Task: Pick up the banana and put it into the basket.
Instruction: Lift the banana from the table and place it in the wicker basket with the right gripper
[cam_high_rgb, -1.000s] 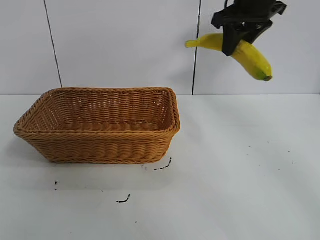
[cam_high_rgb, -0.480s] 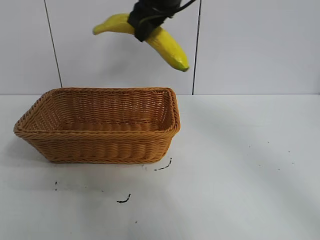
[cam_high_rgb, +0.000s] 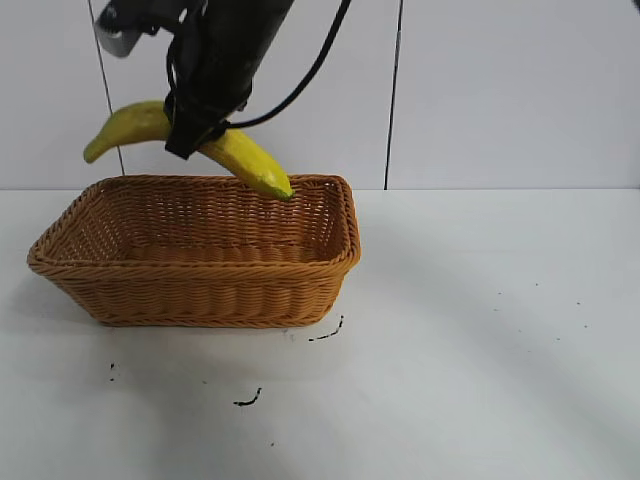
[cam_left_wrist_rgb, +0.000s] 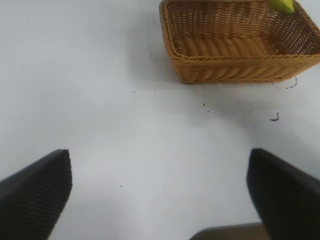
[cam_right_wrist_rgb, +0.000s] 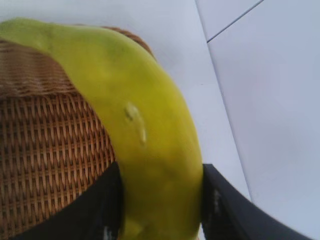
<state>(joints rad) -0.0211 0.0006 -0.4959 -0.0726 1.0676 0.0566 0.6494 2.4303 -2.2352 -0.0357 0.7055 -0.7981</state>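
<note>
Since a second ago, right claw (cam_high_rgb: 200, 130) carried banana (cam_high_rgb: 245, 157) over basket (cam_high_rgb: 200, 290).

Bare lab bench (white panelled wall (cam_high_rgb: 500, 90))

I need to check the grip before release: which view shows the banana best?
The exterior view: the whole banana hangs in the right gripper over the basket. The right wrist view shows only about half of it, from the fingers towards one end; the left wrist view shows just a tip.
</note>
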